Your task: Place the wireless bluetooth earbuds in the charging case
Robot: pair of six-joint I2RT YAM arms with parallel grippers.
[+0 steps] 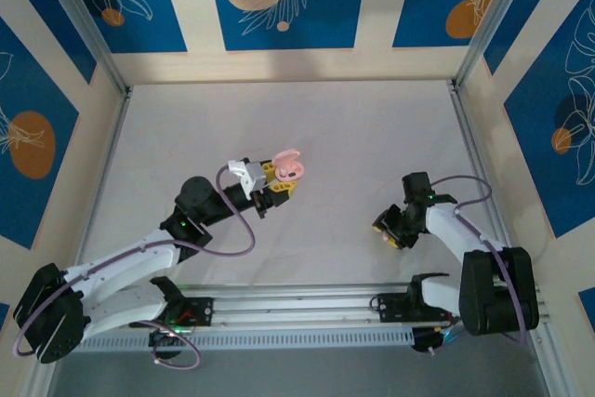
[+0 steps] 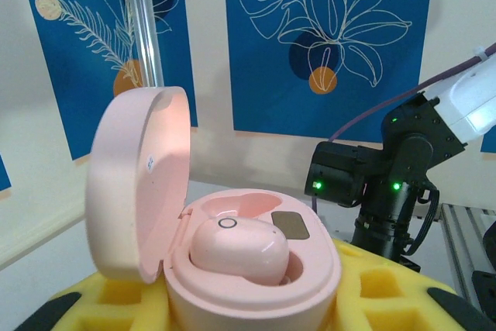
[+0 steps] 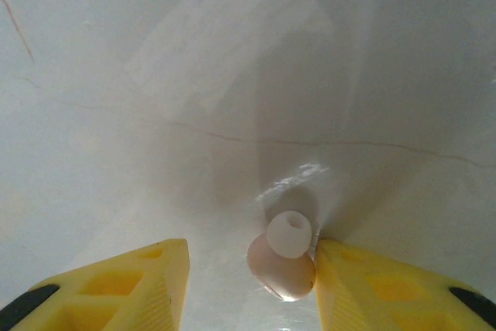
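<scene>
White tabletop [image 1: 307, 127] runs wide between my arms, its patterned walls [image 1: 279, 6] well off from both. I hold the charging case [image 2: 256, 292] clamped in the left gripper [image 1: 277, 179], lid tipped back so the empty socket [image 2: 291, 225] faces up beside the seated earbud [image 2: 240, 249]. My right gripper [image 3: 249, 249] stands spread low over the table, the loose earbud [image 3: 283, 261] between its fingers [image 3: 364, 284], touching one; lifting room looks ample.

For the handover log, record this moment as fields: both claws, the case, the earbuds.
left claw: shut on the open pink pebble-shaped plastic charging case
lid: hinged up
wells: one holds a glossy pink earbud, the other vacant
right claw: open, low over the white table
loose bud: peach-pink earbud with a white tip, lying on the table between the yellow foam fingers, beside one of them
</scene>
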